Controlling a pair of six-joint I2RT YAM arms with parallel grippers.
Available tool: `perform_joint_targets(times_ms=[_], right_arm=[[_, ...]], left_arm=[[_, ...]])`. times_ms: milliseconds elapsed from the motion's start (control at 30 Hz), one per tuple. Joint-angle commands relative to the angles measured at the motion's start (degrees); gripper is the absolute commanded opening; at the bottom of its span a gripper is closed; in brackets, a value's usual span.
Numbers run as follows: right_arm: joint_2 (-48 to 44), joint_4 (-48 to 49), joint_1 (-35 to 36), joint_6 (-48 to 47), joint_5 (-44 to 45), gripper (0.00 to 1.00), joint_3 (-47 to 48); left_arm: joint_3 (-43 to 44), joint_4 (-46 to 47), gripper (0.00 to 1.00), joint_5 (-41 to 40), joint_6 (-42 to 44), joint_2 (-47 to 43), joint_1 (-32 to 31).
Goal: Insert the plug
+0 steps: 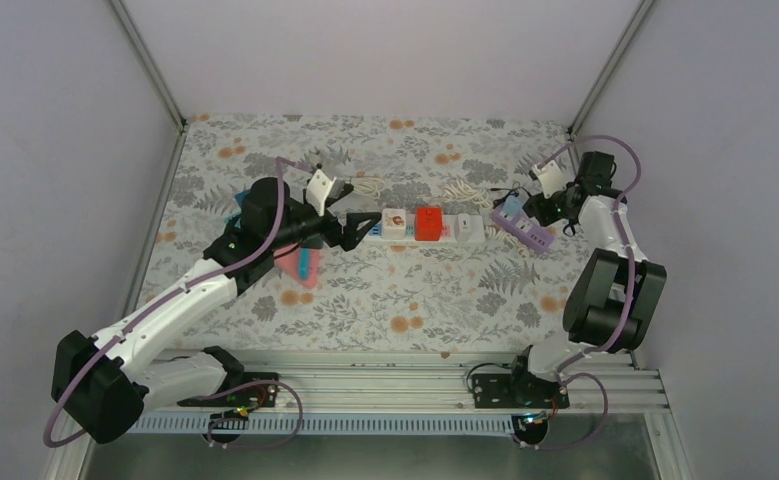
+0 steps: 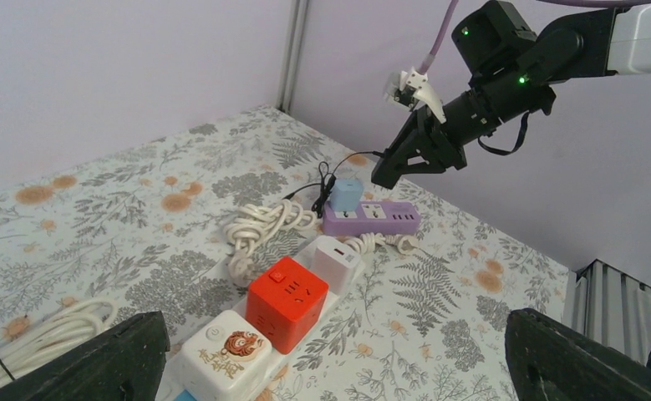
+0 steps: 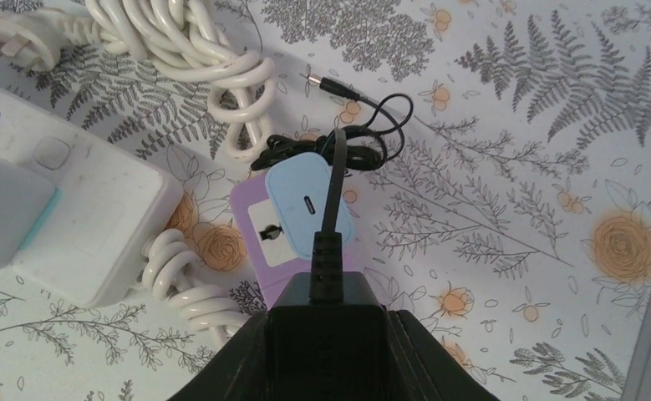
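Top view: left claw [image 1: 362,226] gapes at the end of a white strip [image 1: 470,229] carrying a glossy red cube [image 1: 428,223]. Right claw [image 1: 527,207] hangs over a purple strip [image 1: 525,235] near the table's [image 1: 415,300] right edge.
Left wrist: a rounded blue charger [image 2: 345,195] sits in that strip.
Right wrist: right claw clamps the ribbed black plug [image 3: 326,267] over the charger.
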Motion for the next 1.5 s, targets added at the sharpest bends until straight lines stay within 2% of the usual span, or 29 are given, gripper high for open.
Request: perform_joint_targets(times_ms=[0, 333, 567, 933, 1467], right_arm=[[1.04, 2.34, -0.72, -2.1, -3.46, 0.03, -1.75], [3.25, 3.5, -0.74, -2.61, -1.7, 0.03, -0.84], [8.69, 1.3, -0.74, -3.1, 0.02, 0.03, 2.24], [8.67, -0.82, -0.72, -4.2, -0.21, 0.03, 2.17], [6.43, 0.94, -0.77, -5.02, 5.55, 0.03, -2.38]], left_arm=[[0.08, 0.28, 1.0, 0.12, 0.77, -0.38, -0.63], [0.2, -0.63, 1.0, -1.15, 1.64, -0.51, -1.07], [-0.32, -1.11, 1.0, -2.2, 2.13, -0.67, -1.07], [-0.67, -1.15, 1.0, -2.59, 2.36, -0.45, -1.07], [-1.04, -0.83, 1.0, -2.42, 2.35, -0.82, -1.25]])
